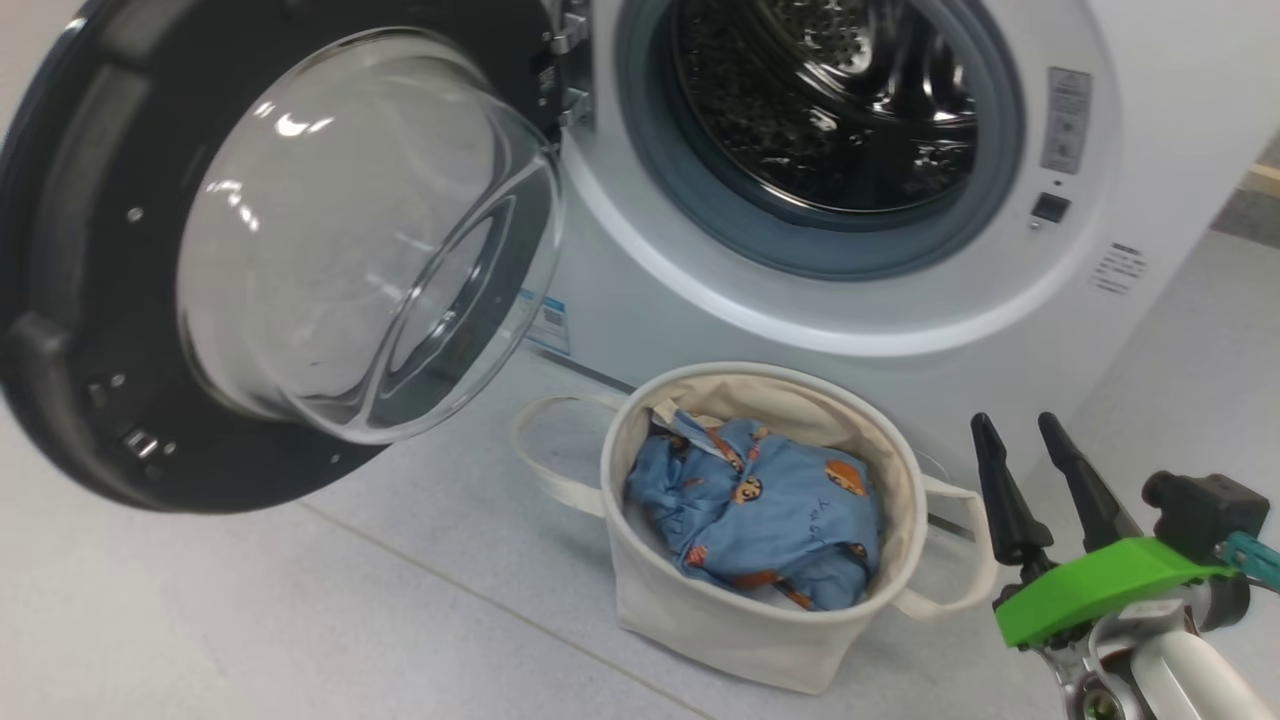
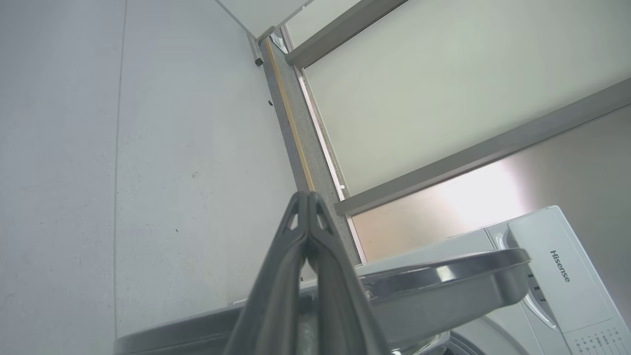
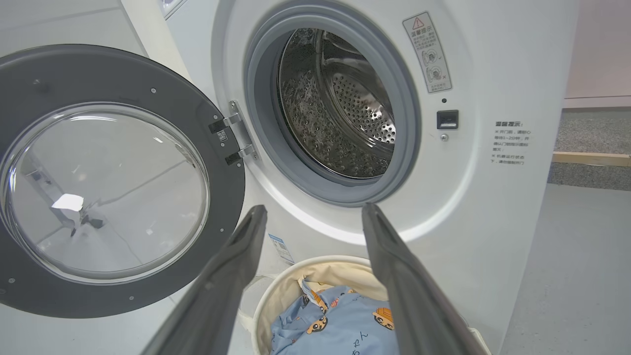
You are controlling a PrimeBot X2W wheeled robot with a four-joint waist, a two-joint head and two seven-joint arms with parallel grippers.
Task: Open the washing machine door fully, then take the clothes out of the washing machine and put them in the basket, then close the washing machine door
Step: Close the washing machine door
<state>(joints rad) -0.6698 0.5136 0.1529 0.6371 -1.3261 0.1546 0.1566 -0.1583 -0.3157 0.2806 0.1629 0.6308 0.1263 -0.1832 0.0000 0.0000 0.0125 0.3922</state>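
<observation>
Left tool [image 2: 308,197] pinched shut beside the glossy black round door [image 1: 80,300], seemingly so I can push it; right tool [image 1: 1010,420] spread.

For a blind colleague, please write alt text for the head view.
A white front-loading washing machine stands with its round black door swung open at left. Before it, a cream canvas basket on the floor holds light blue bear-print clothes; the open right gripper hovers at lower right.
</observation>
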